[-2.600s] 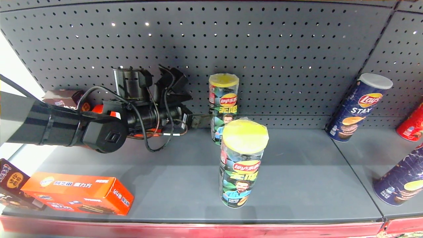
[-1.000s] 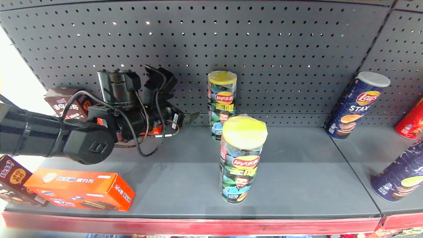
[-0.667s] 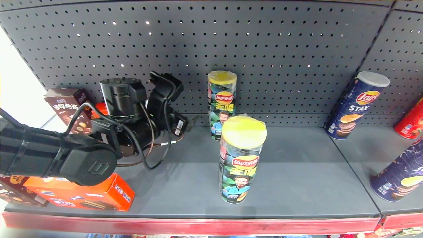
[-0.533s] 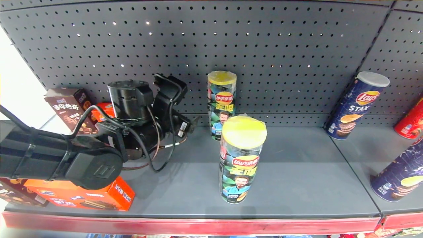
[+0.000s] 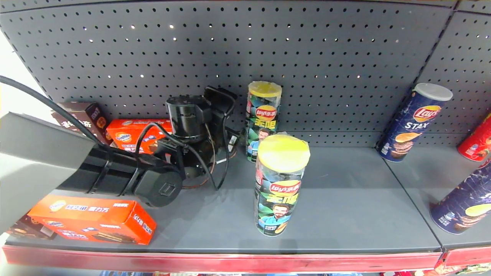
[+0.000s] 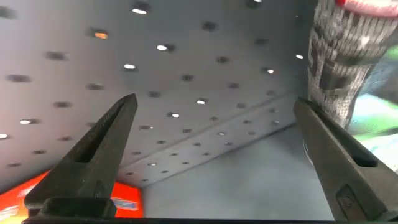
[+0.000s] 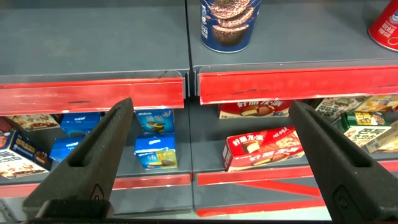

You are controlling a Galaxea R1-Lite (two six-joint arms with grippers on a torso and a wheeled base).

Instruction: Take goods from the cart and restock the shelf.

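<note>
At the far left a brown box (image 5: 82,117) leans against the pegboard (image 5: 307,57), with an orange box (image 5: 132,134) just beside it at the back and a long orange box (image 5: 92,222) lying flat near the front edge; they look faced outward so shoppers can read them. The left arm reaches in over these boxes. The left gripper (image 6: 214,106) points at the back corner with its jaws spread wide and nothing between them. One finger is just beside the rear can (image 5: 263,115), which stands upright close to the pegboard, probably pushed deep to leave room in front. The front can (image 5: 281,184), of the same kind, stands upright in line with it nearer the edge, well apart, so a row seems to be forming. Further right a blue can (image 5: 414,122) tilts against the back, a red can (image 5: 477,143) sits at the border, and a dark can (image 5: 464,209) leans near the front. The shelf (image 5: 345,207) is flat grey metal with a red strip (image 5: 230,262) along its lip. The right gripper (image 7: 211,106) hangs wide open and empty, facing lower tiers that hold a red box (image 7: 264,146) and small blue boxes (image 7: 155,149).
</note>
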